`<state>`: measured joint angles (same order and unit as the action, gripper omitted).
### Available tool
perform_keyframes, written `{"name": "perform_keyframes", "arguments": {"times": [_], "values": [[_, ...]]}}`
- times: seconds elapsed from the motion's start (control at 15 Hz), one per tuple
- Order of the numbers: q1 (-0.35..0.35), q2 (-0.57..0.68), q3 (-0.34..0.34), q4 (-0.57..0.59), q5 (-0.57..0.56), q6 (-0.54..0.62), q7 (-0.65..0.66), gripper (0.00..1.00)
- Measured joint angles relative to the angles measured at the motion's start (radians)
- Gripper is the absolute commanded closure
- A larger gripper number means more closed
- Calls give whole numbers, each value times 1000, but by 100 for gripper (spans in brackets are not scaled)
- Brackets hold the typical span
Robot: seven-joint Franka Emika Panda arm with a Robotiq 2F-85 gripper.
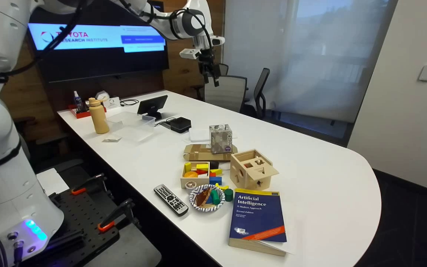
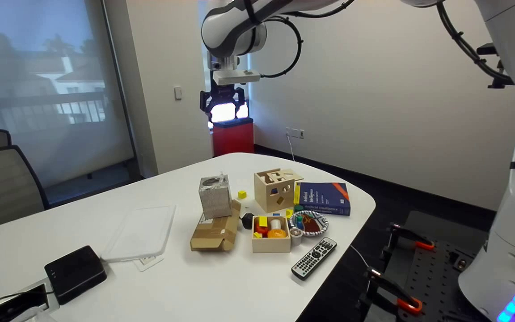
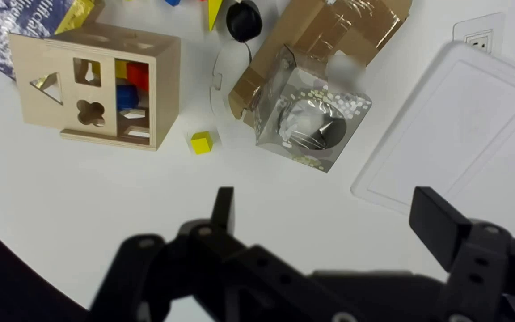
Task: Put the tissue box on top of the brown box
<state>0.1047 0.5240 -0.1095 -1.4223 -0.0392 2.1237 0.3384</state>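
Note:
The tissue box, a grey-white patterned cube with a round opening and clear film on top, shows in both exterior views (image 1: 221, 139) (image 2: 216, 197) and in the wrist view (image 3: 313, 123). It rests on one end of the flat brown box (image 1: 197, 152) (image 2: 213, 233) (image 3: 311, 33), with part of it seeming to overhang the edge. In an exterior view it looks slightly tilted. My gripper (image 1: 211, 82) (image 2: 224, 107) is high above the table, apart from both boxes. In the wrist view its fingers (image 3: 324, 210) are wide apart with nothing between them.
A wooden shape-sorter crate (image 1: 252, 170), a tray of blocks (image 1: 195, 176), a patterned bowl (image 1: 207, 198), a remote (image 1: 171, 199) and a blue book (image 1: 258, 217) stand near the boxes. A white lid (image 2: 141, 232) and black device (image 2: 75, 273) lie on the other side.

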Motion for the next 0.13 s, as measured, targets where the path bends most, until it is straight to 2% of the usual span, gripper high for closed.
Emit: {"name": "perform_keyframes", "arguments": {"times": [0.13], "values": [[1,-45,3,-60,-2,0,0,0]]}}
